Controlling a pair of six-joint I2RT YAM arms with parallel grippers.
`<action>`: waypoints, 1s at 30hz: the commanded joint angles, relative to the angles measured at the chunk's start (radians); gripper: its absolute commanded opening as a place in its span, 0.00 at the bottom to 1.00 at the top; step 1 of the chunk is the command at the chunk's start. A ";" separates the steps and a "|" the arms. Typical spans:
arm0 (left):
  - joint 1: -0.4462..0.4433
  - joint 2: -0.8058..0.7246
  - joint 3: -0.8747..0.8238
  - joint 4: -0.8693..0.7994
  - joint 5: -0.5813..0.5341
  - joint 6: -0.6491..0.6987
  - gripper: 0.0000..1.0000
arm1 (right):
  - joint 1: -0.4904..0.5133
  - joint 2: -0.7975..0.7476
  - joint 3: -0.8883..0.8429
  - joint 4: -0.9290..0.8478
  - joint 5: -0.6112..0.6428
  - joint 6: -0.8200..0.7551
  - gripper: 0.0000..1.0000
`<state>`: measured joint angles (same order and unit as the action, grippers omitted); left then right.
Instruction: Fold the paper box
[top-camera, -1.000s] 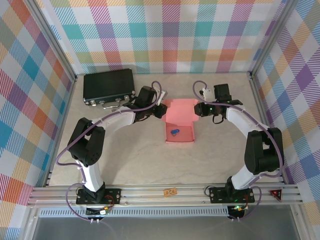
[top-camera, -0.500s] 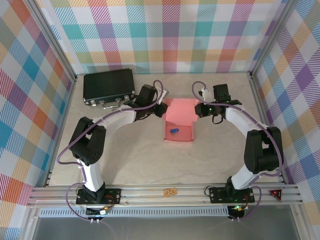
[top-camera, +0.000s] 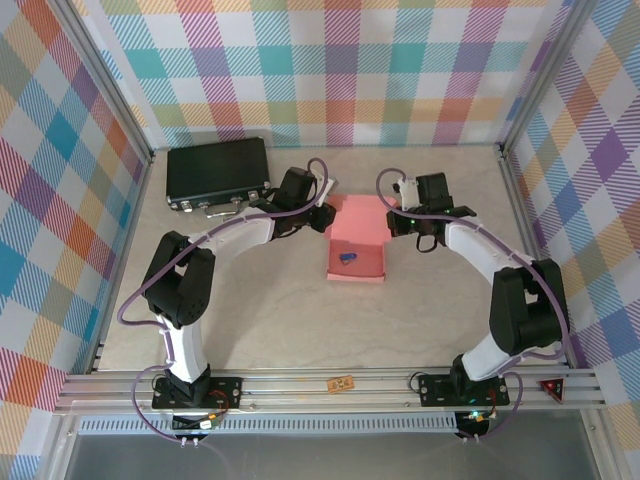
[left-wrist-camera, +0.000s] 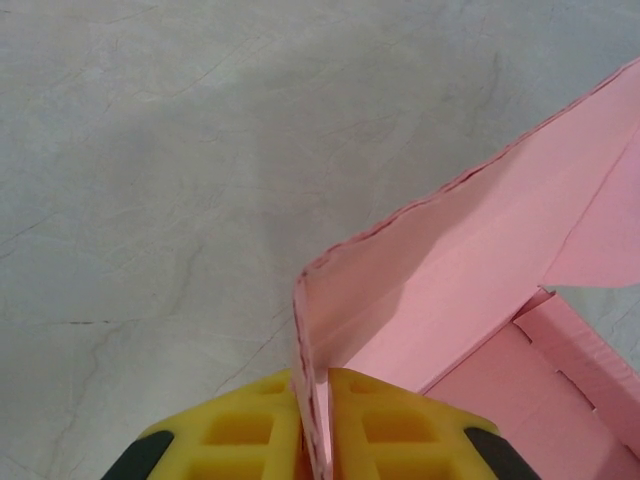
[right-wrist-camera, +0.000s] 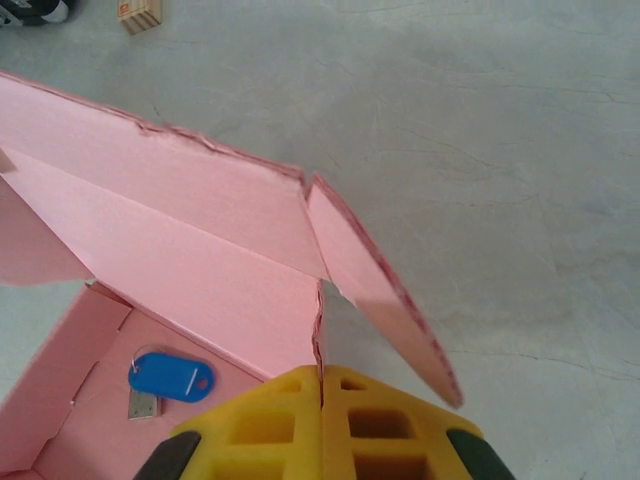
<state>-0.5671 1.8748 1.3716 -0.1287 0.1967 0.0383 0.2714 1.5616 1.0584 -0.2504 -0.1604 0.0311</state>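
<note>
Reaching inward, left pincer (top-camera: 322, 218) and right pincer (top-camera: 393, 222) pinch the paper box (top-camera: 358, 220)

Bright, even light; soft shadows within the paper box (left-wrist-camera: 470, 250).

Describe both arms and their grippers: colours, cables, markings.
The left arm and right arm have white links, black joints and loose purple cables. The left gripper and right gripper have yellow fingers with square recesses and black side patches. No markings are legible.
</note>
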 joint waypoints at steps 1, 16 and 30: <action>-0.005 -0.001 0.034 0.023 0.007 -0.012 0.14 | 0.024 -0.044 -0.025 0.058 0.046 0.034 0.05; -0.004 -0.037 -0.020 0.032 -0.081 -0.021 0.25 | 0.038 -0.074 -0.048 0.076 0.070 0.022 0.04; -0.004 -0.055 -0.029 0.012 -0.071 -0.047 0.10 | 0.056 -0.067 -0.046 0.068 0.107 0.043 0.04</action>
<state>-0.5674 1.8725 1.3560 -0.1219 0.1295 0.0116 0.3168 1.5120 1.0187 -0.2024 -0.0780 0.0502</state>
